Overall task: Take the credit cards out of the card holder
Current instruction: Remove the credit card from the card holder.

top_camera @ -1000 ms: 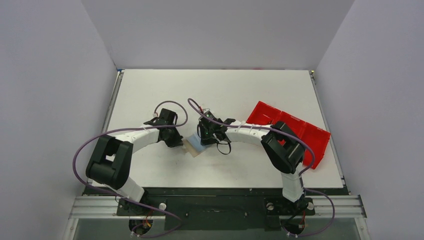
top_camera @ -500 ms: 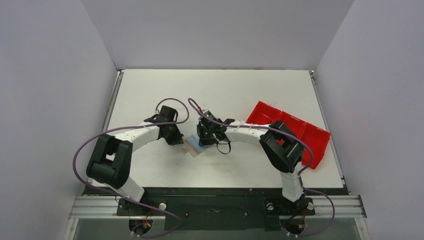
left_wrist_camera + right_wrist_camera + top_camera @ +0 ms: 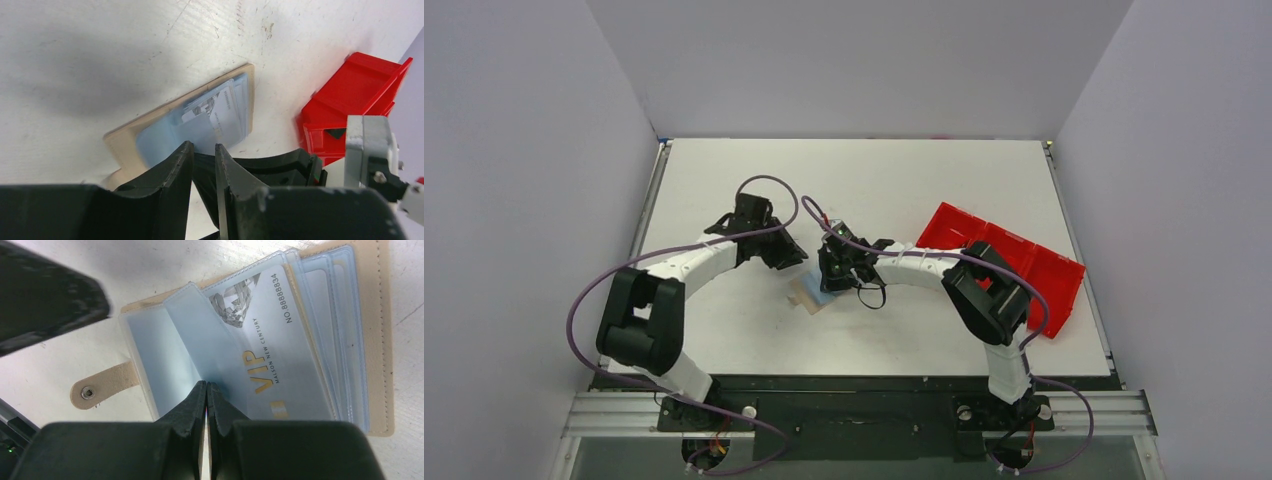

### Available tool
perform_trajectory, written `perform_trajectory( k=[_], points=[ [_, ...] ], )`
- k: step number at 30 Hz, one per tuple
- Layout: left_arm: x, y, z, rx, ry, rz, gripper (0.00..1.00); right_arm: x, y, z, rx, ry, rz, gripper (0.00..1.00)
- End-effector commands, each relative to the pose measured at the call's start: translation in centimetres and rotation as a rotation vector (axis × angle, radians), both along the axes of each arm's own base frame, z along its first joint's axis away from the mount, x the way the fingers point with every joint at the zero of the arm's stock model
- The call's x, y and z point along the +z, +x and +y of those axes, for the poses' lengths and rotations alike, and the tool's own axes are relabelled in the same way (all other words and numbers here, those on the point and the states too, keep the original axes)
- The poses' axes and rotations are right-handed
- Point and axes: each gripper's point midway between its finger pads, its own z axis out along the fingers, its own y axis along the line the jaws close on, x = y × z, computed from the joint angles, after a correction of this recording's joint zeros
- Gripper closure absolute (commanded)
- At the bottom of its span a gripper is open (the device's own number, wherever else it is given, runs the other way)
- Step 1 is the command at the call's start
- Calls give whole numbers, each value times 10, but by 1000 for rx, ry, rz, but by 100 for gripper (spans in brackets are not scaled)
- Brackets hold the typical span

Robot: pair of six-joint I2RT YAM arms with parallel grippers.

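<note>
The tan-brown card holder [image 3: 806, 295] lies open on the table, its clear blue-tinted sleeves fanned out. A pale grey credit card [image 3: 280, 340] marked VIP sits inside a sleeve, and it also shows in the left wrist view as the card [image 3: 220, 107] over the holder [image 3: 145, 127]. My right gripper [image 3: 206, 385] is shut, its tips pinching a raised clear sleeve leaf at the holder's [image 3: 376, 315] middle. In the top view this right gripper [image 3: 834, 278] hangs over the holder. My left gripper [image 3: 790, 258] hovers just left of it; in its wrist view the left gripper [image 3: 202, 149] stands slightly open and holds nothing.
A red compartment tray [image 3: 1014, 258] lies at the right, seen in the left wrist view as the tray [image 3: 360, 95] beyond the right gripper. The holder's snap tab [image 3: 100, 387] sticks out on the table. The left gripper's blurred finger [image 3: 45, 300] crosses the right wrist view's corner.
The left gripper has pulled back from the holder's left edge, up and away. The right gripper has stayed over the holder, shifting slightly left.
</note>
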Motion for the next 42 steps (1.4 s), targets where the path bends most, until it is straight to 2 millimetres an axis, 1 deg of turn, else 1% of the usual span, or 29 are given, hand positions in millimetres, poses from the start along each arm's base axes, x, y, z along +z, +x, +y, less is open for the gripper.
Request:
perform_trajectory(
  k=[1,6,9,13,14,15,16,18,19,22,25,26,27,30,32,34,42],
  points=[
    [7,23,-23,2,-139,-23,79,-5,6,1,-18,18,-7,100],
    [-1,30,-30,7,-170,-14,79,-7,6,1,-19,16,-7,100],
    [-15,25,-28,9,-155,22,81,-7,7,0,-22,16,-10,100],
    [-36,16,-23,24,-118,78,88,-3,10,1,-24,21,-19,100],
    [-42,12,-22,26,-106,97,92,-2,10,1,-24,23,-21,100],
    [-47,11,-19,32,-90,105,93,1,11,2,-25,26,-24,100],
    [-54,8,-18,33,-76,125,97,2,12,2,-24,27,-29,100],
    [-63,3,-14,36,-50,150,100,11,15,3,-26,34,-43,100],
    [-66,2,-12,37,-39,154,100,14,16,2,-22,30,-47,100],
    [-73,-3,-8,41,-14,172,100,34,23,-1,-25,39,-82,100],
    [-75,-5,-5,43,2,171,100,50,30,-8,-41,54,-104,100],
    [-75,-6,-5,41,3,173,100,58,35,-14,-57,61,-114,100],
    [-75,-6,-4,38,7,172,100,60,36,-18,-63,62,-118,100],
    [-75,-7,-3,28,11,165,100,68,45,-35,-95,56,-130,94],
    [-74,-7,-3,24,11,158,100,66,46,-42,-102,47,-127,91],
    [-72,-6,-4,19,9,149,100,62,45,-45,-97,37,-116,91],
    [-68,-5,-6,3,-1,134,100,52,38,-43,-77,26,-91,89]
  ],
)
